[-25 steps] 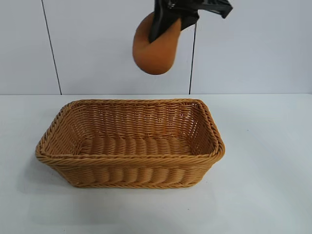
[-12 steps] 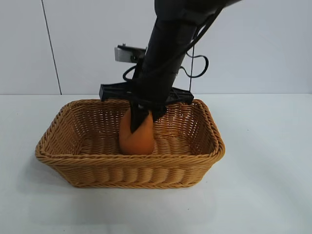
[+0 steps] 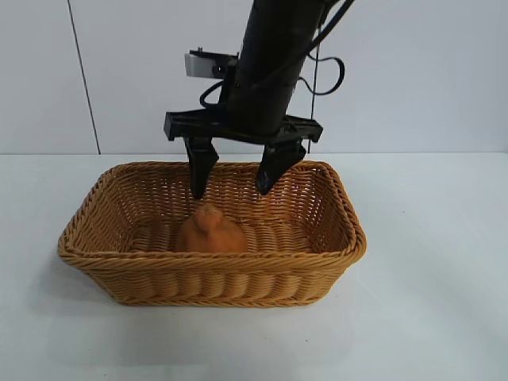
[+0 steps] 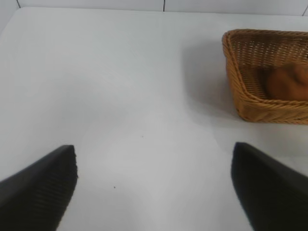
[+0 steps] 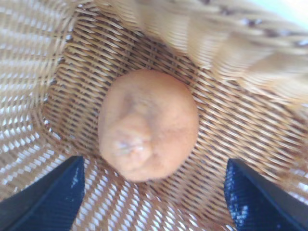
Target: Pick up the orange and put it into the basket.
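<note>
The basket [image 3: 211, 274] is being shown nearest, on a white table [image 3: 429, 317]. The orange [image 3: 209, 232] is being cradled on the basket's floor, untouched. Just above it, the right gripper [image 3: 236, 184] is being held with jaws spread apart, empty. A fingertip could be snagged on the wicker rim, tipping the basket. Well aside from the basket, the left gripper [image 4: 154, 187] is being kept parted, idle.

- The basket [image 3: 214, 278] is woven wicker, tan-golden, ribbed and rough, with a braided rim and a faint sheen on the strands.
- The orange [image 3: 210, 232] has a matt, finely pitted brownish-orange skin, puckered at its knobby top.
- The table [image 3: 429, 317] is a smooth, matt white surface.
- The right gripper [image 3: 234, 186] has matt black plastic-looking fingers.
- The left gripper [image 4: 154, 185] has fingers with finely ribbed, dark, dull pads.
- The wall [image 3: 421, 71] is smooth pale panelling.
</note>
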Tool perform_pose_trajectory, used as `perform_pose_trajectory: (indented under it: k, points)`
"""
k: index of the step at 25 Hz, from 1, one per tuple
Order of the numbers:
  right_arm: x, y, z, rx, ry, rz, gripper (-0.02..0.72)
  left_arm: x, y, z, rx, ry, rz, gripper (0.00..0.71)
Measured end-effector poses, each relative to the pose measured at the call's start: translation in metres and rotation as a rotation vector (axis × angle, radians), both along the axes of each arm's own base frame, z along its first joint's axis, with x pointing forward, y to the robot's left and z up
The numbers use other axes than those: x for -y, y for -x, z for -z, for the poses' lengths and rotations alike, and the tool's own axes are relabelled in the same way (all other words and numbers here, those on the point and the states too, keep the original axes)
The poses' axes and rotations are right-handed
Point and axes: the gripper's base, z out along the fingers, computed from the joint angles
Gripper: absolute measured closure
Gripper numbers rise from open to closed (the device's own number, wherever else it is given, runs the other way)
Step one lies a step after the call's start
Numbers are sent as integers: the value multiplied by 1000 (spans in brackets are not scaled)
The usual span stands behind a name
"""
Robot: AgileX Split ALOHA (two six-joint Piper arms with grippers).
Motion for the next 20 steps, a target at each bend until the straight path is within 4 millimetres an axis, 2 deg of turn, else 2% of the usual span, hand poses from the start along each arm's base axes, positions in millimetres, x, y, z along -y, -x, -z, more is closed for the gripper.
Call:
perform_pose_trajectory:
  k: [3, 6, 9, 15, 18, 20]
  points:
    - [21, -15, -10, 40, 3, 60, 146, 0, 0, 0, 0, 0, 0, 92]
    - [53, -32, -10, 45, 25, 135, 146, 0, 0, 0, 0, 0, 0, 92]
    - [96, -51, -10, 54, 48, 234, 146, 0, 0, 0, 0, 0, 0, 92]
    - [205, -78, -10, 52, 63, 473, 146, 0, 0, 0, 0, 0, 0, 92]
    - [244, -81, -10, 34, 22, 565, 146, 0, 0, 0, 0, 0, 0, 92]
    - [259, -81, -10, 23, -6, 591, 146, 0, 0, 0, 0, 0, 0, 92]
